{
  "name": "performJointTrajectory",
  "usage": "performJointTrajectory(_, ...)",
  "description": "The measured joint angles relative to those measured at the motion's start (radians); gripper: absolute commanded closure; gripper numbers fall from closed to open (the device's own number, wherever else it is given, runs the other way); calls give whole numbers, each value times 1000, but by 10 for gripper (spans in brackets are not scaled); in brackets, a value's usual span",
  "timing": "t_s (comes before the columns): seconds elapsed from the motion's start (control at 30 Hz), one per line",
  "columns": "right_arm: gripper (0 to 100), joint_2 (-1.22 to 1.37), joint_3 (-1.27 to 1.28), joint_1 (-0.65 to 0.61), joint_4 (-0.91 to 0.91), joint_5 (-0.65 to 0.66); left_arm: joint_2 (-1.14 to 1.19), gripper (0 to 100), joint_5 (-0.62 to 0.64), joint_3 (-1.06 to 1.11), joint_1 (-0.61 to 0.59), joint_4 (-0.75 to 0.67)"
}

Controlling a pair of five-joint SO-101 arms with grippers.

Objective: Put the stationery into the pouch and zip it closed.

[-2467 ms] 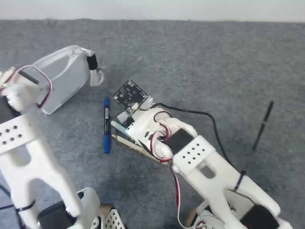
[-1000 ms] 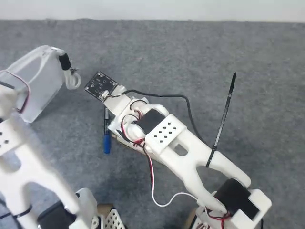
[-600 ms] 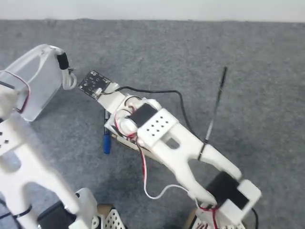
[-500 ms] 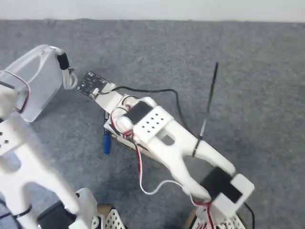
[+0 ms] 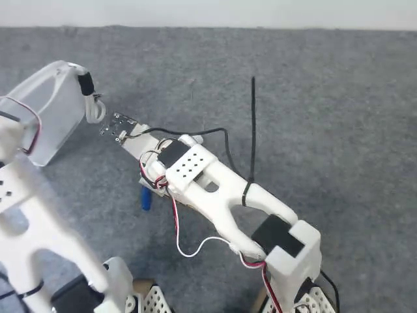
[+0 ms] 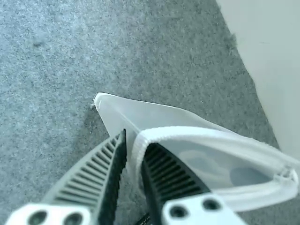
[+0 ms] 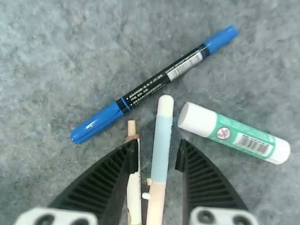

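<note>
Carpet [image 7: 56,56]: right gripper [image 7: 158,145] straddles pale pen [image 7: 164,117]; left gripper [image 6: 133,140] pinches pouch [image 6: 187,122].

The left arm [image 5: 26,195] stands tall at the left of the high view, its upper link leaning toward the far side; the left gripper [image 6: 133,140] has its ribbed jaws pinched close together on the rim of the pouch [image 6: 187,122]; the right arm [image 5: 221,195] stretches from its near base diagonally toward the left, wrist tipped downward; the right gripper [image 7: 158,145] points down, jaws parted.
</note>
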Motion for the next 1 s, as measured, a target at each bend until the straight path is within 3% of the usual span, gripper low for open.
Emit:
performJointTrajectory(0.47, 858, 69, -41, -5, -2, 40, 0, 990, 3, 0, 0, 0)
performJointTrajectory(1.0, 859, 328, -353, -5, 147, 43, 0, 990, 3, 0, 0, 0)
